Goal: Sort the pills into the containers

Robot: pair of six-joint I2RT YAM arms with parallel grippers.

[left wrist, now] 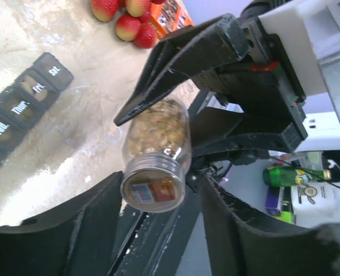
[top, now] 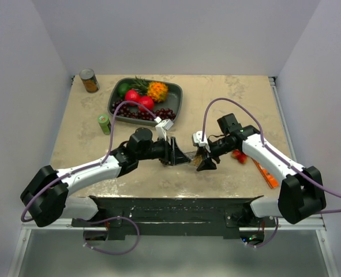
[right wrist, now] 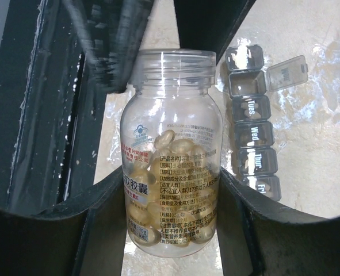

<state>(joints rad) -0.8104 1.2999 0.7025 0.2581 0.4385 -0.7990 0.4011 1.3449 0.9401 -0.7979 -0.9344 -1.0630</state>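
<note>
My right gripper is shut on a clear pill bottle part full of yellow capsules. The bottle has no cap, and its mouth points at my left gripper. That gripper is open, with the bottle's threaded neck between its fingers and room on the right side. The grey pill organizer lies on the table below, its lids marked by day and the Monday lid flipped open. It also shows in the left wrist view. In the top view the grippers mostly hide it.
A dark fruit tray stands at the back, with a tin can at the back left. A small green bottle stands left of the arms. Red strawberries and an orange pack lie under the right arm.
</note>
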